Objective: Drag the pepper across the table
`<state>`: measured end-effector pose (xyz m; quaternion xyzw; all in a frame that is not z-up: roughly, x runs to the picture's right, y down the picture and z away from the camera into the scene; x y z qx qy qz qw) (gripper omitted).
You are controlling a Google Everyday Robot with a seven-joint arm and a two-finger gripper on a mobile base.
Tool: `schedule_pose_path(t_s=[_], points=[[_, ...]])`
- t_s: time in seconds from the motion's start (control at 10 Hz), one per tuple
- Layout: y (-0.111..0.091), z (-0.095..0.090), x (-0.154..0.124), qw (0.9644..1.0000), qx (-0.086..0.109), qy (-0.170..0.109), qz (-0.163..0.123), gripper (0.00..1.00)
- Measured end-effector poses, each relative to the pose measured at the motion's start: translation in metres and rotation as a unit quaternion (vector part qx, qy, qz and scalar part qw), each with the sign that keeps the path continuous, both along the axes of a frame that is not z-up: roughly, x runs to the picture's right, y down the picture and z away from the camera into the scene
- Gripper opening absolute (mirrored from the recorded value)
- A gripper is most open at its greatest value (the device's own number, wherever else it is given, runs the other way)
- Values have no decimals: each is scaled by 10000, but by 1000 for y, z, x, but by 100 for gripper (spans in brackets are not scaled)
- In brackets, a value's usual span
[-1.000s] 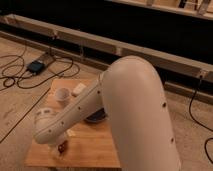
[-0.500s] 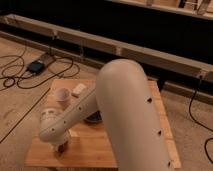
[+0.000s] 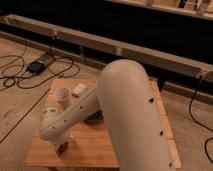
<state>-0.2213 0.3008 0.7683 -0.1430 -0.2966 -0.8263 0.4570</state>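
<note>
Low, gripper (image 3: 61, 143) at pepper (image 3: 63, 149), table's (image 3: 42, 156) near edge, cup (image 3: 63, 95), bowl (image 3: 95, 118) behind.

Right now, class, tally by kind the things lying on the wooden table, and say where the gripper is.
cup: 1
pale block: 1
dark bowl, partly behind the arm: 1
pepper, at the gripper near the front left corner of the table: 1
Total: 4
</note>
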Motion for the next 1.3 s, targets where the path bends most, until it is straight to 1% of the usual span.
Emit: schedule_pose_path(t_s=[0.1,0.2,0.4,0.6,0.8,0.9,1.0,1.3], points=[[0,-3,4,10000,-19,15,-41,6],[-1,-8,4,10000,-37,-14,-58,1],[-1,-14,9,9999,-88,-23,-109,0],[2,-19,17,9996,-188,5,-221,0],[10,-19,30,9981,-424,97,-439,0],[15,-18,36,9966,-569,143,-574,0],[19,-17,41,9944,-724,181,-747,0],[26,-18,50,9888,-1013,214,-1076,0]])
